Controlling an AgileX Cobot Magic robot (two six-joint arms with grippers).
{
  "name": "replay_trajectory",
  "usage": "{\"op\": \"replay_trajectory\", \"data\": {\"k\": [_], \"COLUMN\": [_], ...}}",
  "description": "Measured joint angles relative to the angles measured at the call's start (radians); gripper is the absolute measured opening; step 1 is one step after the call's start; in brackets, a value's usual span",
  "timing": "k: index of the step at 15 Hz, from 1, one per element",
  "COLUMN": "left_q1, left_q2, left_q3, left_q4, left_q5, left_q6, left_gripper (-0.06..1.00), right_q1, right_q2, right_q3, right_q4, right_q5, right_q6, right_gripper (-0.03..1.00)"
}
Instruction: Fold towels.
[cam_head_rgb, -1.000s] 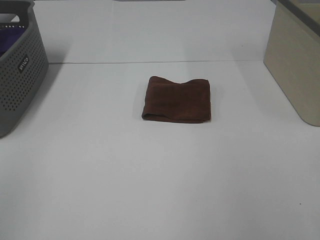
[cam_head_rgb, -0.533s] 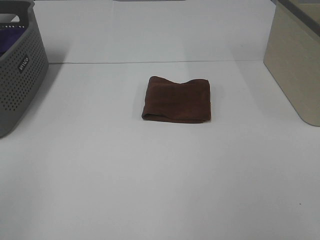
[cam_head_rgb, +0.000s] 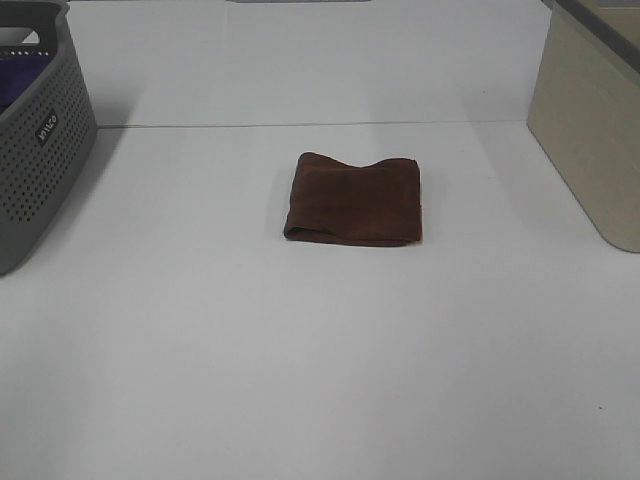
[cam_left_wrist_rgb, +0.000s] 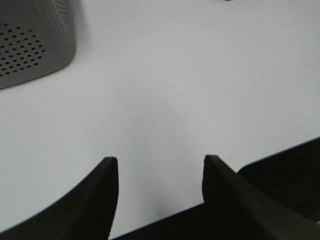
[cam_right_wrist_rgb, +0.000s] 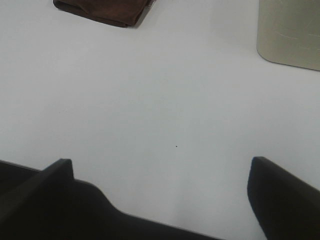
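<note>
A dark reddish-brown towel lies folded into a small rectangle on the white table, a little beyond its middle. Its near corner also shows in the right wrist view, with a small white tag at its edge. Neither arm shows in the exterior high view. My left gripper is open and empty above bare table near the table's front edge, close to the grey basket. My right gripper is wide open and empty, well short of the towel.
A grey perforated basket with something purple inside stands at the far left, and shows in the left wrist view. A beige bin stands at the far right, and shows in the right wrist view.
</note>
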Motion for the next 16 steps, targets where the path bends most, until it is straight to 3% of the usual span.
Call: {"op": "replay_trajectory", "data": {"k": [9,13,16], "left_q1": [0.024,0.185,0.217], "left_q2": [-0.004,-0.074,-0.174], "left_q3": [0.0,0.0,0.0], "left_q4": [0.0,0.0,0.0], "left_q5": [0.0,-0.002,-0.001], "left_q6": [0.0,0.0,0.0], "left_gripper": [0.49,0.49,0.49], "right_q1": [0.0,0.0,-0.051], "right_q2": [-0.015,-0.035,-0.099], "right_q3": [0.0,0.0,0.0], "right_q4": [0.0,0.0,0.0], "right_q5": [-0.001,-0.001,-0.001], "right_q6": [0.0,0.0,0.0], "right_gripper": [0.9,0.9,0.9]}}
